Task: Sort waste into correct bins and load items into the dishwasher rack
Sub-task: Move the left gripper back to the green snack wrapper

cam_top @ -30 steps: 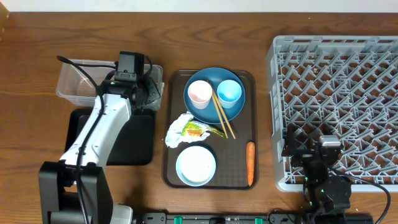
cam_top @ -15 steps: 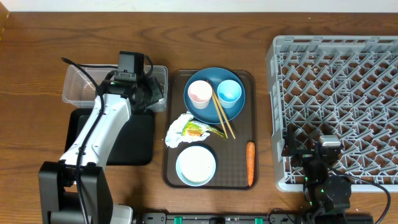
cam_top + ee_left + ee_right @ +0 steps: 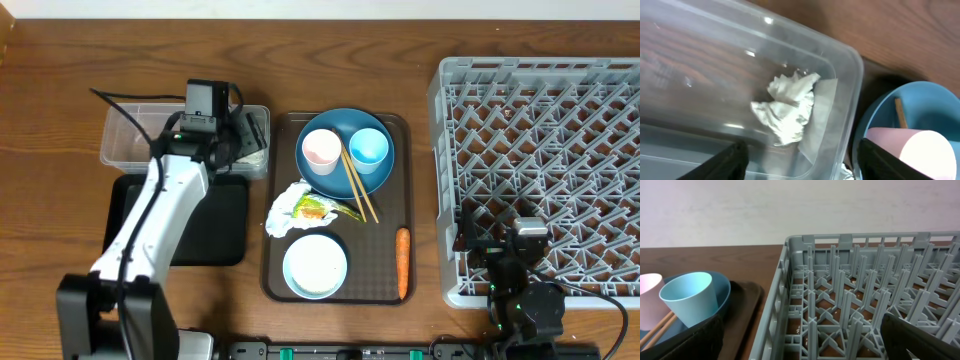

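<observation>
Napkin [image 3: 787, 107] lay in tub [image 3: 849, 56] beneath open left gripper [image 3: 805, 156]; binning waste; next move needed scrap napkin [image 3: 288, 208] at 5 o'clock; right gripper [image 3: 802, 336] open

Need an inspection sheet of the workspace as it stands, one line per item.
Surface: wooden table, nothing spilled in view.
Job's things: clear tub holds one crumpled napkin; black tray shows nothing on it; serving tray carries a blue plate with pink cup, light blue cup, chopsticks across its rim, plus scrap napkin, bowl, carrot; dishwasher rack unloaded.
Clutter: nothing seen.
Grippers: left gripper open above the tub; right gripper open, at the rack's near corner.
Cables: black cable looped over the tub.
Surroundings: pale wall.
</observation>
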`<state>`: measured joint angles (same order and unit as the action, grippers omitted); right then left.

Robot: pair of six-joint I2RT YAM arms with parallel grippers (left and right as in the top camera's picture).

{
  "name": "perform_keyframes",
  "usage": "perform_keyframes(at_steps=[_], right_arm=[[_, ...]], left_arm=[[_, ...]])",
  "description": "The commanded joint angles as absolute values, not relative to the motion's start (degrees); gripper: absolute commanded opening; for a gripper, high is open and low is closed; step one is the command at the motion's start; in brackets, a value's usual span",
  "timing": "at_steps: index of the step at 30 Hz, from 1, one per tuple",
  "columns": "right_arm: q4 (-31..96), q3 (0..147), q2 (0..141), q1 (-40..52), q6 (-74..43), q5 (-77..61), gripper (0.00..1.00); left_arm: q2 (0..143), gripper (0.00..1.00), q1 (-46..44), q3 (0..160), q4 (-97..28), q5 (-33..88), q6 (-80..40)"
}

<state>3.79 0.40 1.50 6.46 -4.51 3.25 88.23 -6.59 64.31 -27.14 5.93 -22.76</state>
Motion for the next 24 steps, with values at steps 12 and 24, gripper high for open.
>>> perform_keyframes(at_steps=[12,24], right_arm=[[4.0,0.3,1.5,6.9,-4.2,3.6,0.99],[4.0,0.3,1.5,6.9,-4.2,3.6,0.99]], left_arm=[[68.6,0.71,-9.1,64.8,-56.2,4.1,-21.7],[69.2,0.73,-22.0,59.0,-53.1,7.6,-13.1]])
